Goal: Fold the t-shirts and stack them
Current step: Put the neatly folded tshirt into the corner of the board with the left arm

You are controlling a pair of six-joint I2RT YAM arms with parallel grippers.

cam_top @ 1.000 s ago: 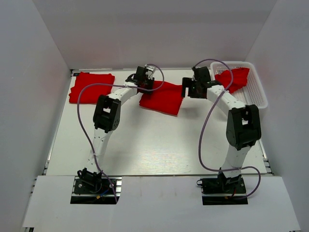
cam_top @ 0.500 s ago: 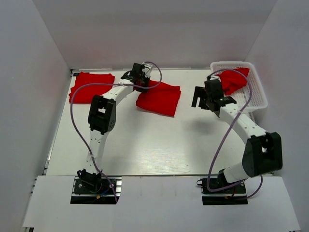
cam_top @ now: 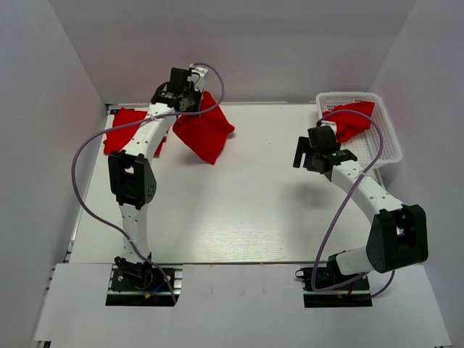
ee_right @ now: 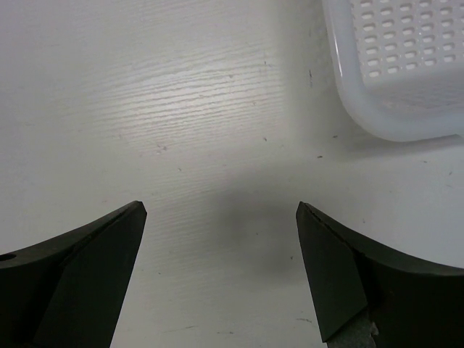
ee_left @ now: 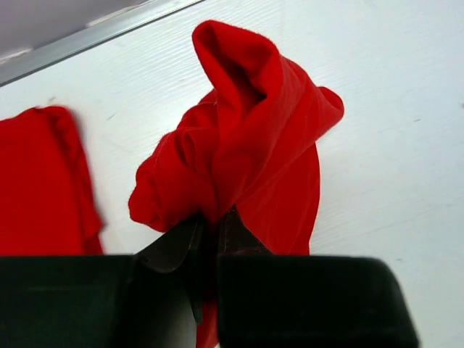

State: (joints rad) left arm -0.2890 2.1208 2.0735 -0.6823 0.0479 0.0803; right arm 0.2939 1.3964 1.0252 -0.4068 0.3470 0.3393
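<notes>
- Left gripper [ee_left: 212, 223] is clamped shut on a bunched fold of the carried t-shirt [cam_top: 205, 134]. The cloth hangs off the table [cam_top: 239, 210] near the far edge, left of centre.
- My reading of the hold: a pinch at the gathered edge lets the folded bundle travel as one piece. It sits just beside the folded t-shirt [cam_top: 129, 132] in the far left corner, so I judge this to be the carry to the stack.
- Right gripper [ee_right: 220, 210] has its jaws spread wide and holds nothing. It hovers over bare table just beside the white mesh basket [cam_top: 389, 145] at the far right corner.
- That parking spot makes sense to me: the basket t-shirt [cam_top: 354, 119] lies crumpled inside, draped toward the far rim, and looks like the next one to fetch.
- The top view alone gives the layout: both arms, stack, basket and the hanging bundle's place along the far edge.
- The left wrist view alone shows the grip itself, fingertips meeting on red cloth and loose folds billowing beyond them.
- The right wrist view confirms that nothing lies between the open jaws. It shows only a corner of the basket, not its contents.
</notes>
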